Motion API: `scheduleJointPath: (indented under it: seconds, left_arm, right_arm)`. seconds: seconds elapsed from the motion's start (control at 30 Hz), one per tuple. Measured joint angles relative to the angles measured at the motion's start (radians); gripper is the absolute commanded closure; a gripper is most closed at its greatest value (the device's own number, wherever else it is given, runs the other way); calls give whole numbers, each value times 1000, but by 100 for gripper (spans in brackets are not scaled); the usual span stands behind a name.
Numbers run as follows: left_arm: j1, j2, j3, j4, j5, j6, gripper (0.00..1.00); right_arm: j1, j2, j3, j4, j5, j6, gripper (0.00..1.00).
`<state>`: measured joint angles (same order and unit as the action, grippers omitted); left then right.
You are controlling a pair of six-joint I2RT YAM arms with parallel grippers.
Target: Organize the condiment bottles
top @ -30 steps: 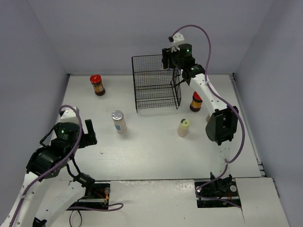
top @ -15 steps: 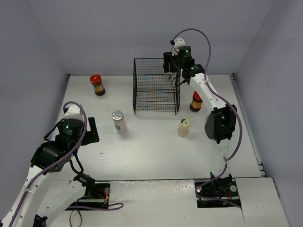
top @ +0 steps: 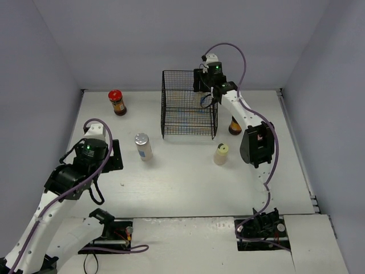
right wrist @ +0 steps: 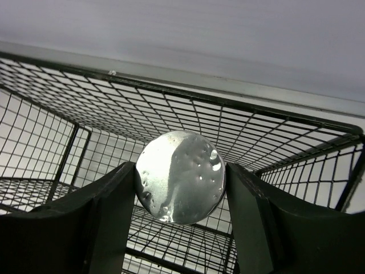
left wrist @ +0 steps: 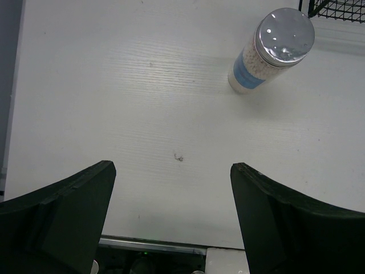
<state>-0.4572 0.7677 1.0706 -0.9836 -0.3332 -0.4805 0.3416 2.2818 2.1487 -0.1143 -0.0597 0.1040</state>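
My right gripper (right wrist: 181,171) is shut on a silver-capped bottle (right wrist: 181,176) and holds it over the right rear part of the black wire basket (right wrist: 85,97). In the top view this gripper (top: 205,96) sits at the basket's (top: 188,128) right side. My left gripper (left wrist: 171,168) is open and empty above bare table, left of a second silver-capped bottle with a blue label (left wrist: 274,48), which also shows in the top view (top: 143,146). A red-lidded jar (top: 117,101) stands at the far left. Another red-lidded jar (top: 234,125) is half hidden by the right arm. A yellow-green-capped bottle (top: 221,153) stands before the basket. The pink-capped bottle is hidden.
The right arm's dark elbow link (top: 256,145) hangs over the table right of the yellow-green-capped bottle. Grey walls close in the table at the back and both sides. A corner of the basket (left wrist: 336,8) shows at the top right of the left wrist view.
My right gripper has moved down over the basket with the bottle, and the basket has turned square. My left arm has moved only a little.
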Motion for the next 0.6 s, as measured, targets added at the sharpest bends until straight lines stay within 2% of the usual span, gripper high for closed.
scheduleJointPath:
  seconds: [0.03,0.13,0.2,0.23,0.4,0.43,0.6]
  left_arm:
    - [0,0,-1,-1,0,0,17]
    - [0,5,-1,0,1,0,17]
    - [0,11,-1,0,3,0,17]
    - [0,15,-1,0,3,0,17]
    - [0,34,-1,1,7,0,17]
    - [0,37,-1,2,8,0,17]
    - [0,53,-1,10,20,0,17]
  right_arm:
    - [0,7,5,11,8,7,82]
    - [0,8,6,11,33,26,57]
    - [0,8,6,11,46,34,50]
    - [0,8,6,11,51,37,42]
    - [1,8,6,16,66,51,27]
    - [1,8,6,20,68,53,21]
    - [2,8,6,50,76,53,13]
